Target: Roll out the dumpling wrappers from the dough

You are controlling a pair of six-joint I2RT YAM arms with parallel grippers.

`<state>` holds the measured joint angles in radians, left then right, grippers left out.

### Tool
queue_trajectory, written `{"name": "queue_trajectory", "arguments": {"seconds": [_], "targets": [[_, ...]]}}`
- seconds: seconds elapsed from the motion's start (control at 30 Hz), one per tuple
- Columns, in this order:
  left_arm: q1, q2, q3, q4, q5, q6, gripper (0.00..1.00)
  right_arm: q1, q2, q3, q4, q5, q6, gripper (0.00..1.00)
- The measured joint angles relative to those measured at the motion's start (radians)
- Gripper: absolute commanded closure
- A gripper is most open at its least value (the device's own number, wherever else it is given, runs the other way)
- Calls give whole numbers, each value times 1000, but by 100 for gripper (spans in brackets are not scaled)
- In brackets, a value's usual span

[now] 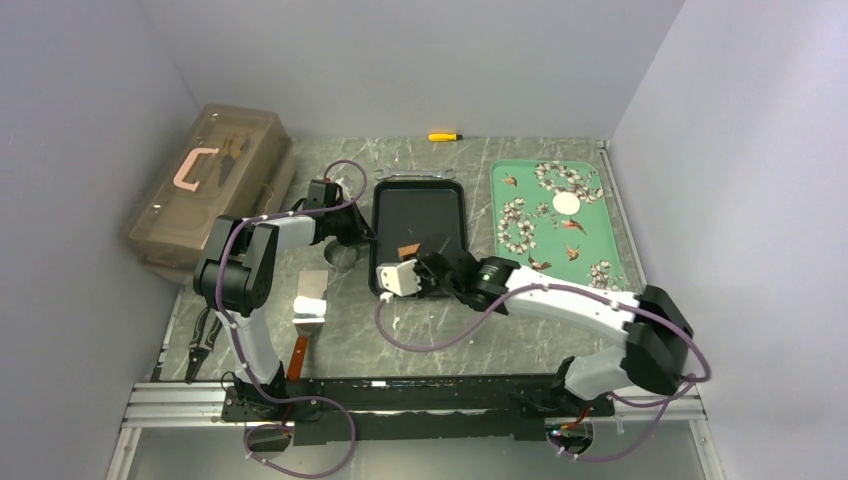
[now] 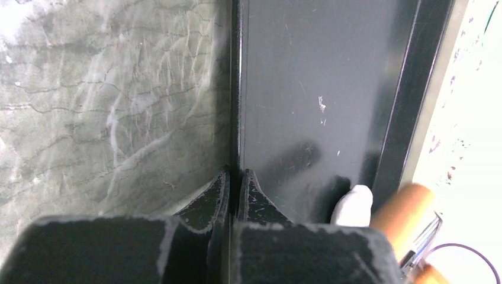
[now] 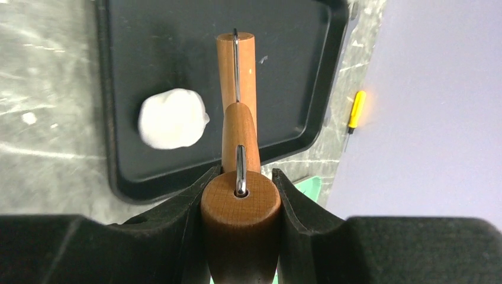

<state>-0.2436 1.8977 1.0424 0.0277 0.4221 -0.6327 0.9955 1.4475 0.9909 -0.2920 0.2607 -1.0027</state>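
**Item: dumpling-wrapper rolling, state of work**

- **Finished stock.** One dumpling wrapper, a flat white round, lies at the upper right of the green tray, right of centre in the top view. No other wrapper shows in any view.
- **Raw stock.** The dough is a rounded white lump on the black tray. It sits left of centre in the right wrist view and shows no flattening. In the top view the right arm's wrist covers it.
- **Tool, right.** The right gripper is clamped at a narrow spread on the near handle of the wooden roller. The barrel points away, up the frame, over the black tray. It lies just beside the dough on its right and appears not to touch it. Whether the barrel rests on the tray floor cannot be told.
- **Tool, left.** The left gripper is closed tight, pinching the black tray's raised rim at bottom centre of the left wrist view. It appears to be bracing the tray.
- **Sundry.** A yellow-handled tool lies at the upper centre of the table, well apart from the work.
- **Assessment.** One wrapper appears done. The present lump is not yet rolled. The roller must still be brought onto it and passed across, and the flattened round then moved to the green tray.
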Motion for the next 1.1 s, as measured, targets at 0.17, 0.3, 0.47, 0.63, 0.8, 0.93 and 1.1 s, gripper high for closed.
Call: {"name": "queue_trajectory", "arguments": {"seconds": [0.17,0.3,0.47,0.63,0.8,0.93,1.1], "targets": [[0,2,1,0,1,0,100,57,-174,-14,-120,-40,19,100],[0,5,6,-1,4,1,100,76,-215,-28,-177,-48,61,100],[0,8,7,2,7,1,100,80,-161,-76,-200,-54,86,100],[0,11,11,2,9,1,100,74,-143,-94,-182,-45,87,100],[0,11,12,1,9,1,100,46,-124,-113,-126,-46,77,100],[0,11,13,0,9,2,100,23,-108,-127,-81,-54,63,100],[0,11,13,-1,9,2,100,-4,-89,-137,-35,-68,51,100]]}}
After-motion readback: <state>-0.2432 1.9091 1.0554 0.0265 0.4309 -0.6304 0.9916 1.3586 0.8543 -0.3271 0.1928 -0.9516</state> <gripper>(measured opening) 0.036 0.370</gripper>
